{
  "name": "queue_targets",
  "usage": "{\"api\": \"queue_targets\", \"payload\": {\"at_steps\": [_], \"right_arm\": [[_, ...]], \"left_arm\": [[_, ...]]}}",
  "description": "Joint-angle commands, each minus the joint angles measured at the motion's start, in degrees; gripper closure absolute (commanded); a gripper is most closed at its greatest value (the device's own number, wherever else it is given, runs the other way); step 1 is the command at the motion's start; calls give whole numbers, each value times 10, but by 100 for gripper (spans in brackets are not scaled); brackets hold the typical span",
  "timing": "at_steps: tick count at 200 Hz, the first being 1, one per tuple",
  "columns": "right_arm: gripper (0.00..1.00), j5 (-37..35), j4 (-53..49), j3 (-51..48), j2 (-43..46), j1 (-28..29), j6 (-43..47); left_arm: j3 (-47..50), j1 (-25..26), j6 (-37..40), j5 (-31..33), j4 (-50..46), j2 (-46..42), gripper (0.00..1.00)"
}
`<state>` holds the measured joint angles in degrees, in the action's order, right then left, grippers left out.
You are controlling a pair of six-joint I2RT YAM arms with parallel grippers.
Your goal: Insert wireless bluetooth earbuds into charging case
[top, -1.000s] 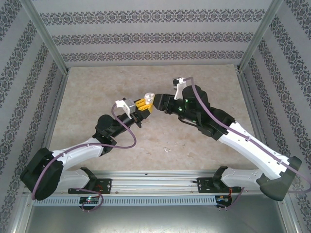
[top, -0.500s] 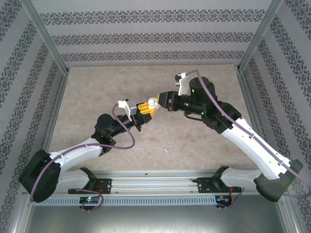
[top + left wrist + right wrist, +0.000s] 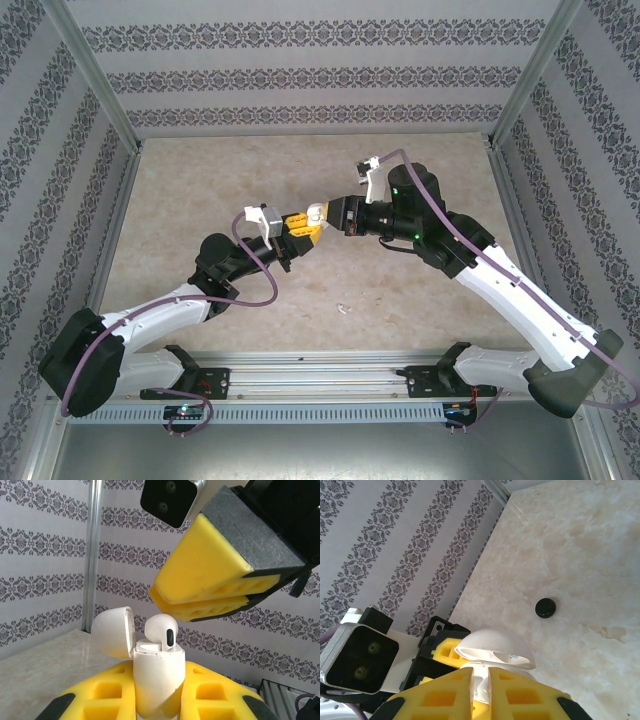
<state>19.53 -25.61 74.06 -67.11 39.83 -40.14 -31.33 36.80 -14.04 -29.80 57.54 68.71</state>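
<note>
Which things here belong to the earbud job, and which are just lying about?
Job: white charging case, open, in the left gripper; white earbud in it; right gripper.
Lying about, too small to identify: black round object; white bit.

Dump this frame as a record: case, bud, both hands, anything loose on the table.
case: white charging case, upright, lid hinged open
earbud: white earbud standing in the case, top poking out
left hand: shut on the case body from both sides
right hand: shut, holding nothing, tips just above the earbud; contact unclear
table: black round item lying apart from both hands
</note>
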Motion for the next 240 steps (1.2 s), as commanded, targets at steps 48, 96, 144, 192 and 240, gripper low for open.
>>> {"api": "queue_targets", "payload": {"at_steps": [48, 96, 144, 192, 240], "right_arm": [[85, 23, -9, -14, 20, -8, -21], [85, 27, -4, -21, 22, -1, -35], [85, 7, -20, -4, 28, 5, -26], [82, -31, -63, 9, 34, -8, -9], [81, -20, -51, 12, 13, -10, -6]], "left_arm": [[-16, 7, -8, -2, 8, -12, 100], [-18, 6, -6, 1, 9, -7, 100], [-21, 6, -6, 1, 10, -5, 100], [-22, 6, -9, -1, 8, -5, 100], [-21, 6, -12, -3, 10, -4, 100]]}}
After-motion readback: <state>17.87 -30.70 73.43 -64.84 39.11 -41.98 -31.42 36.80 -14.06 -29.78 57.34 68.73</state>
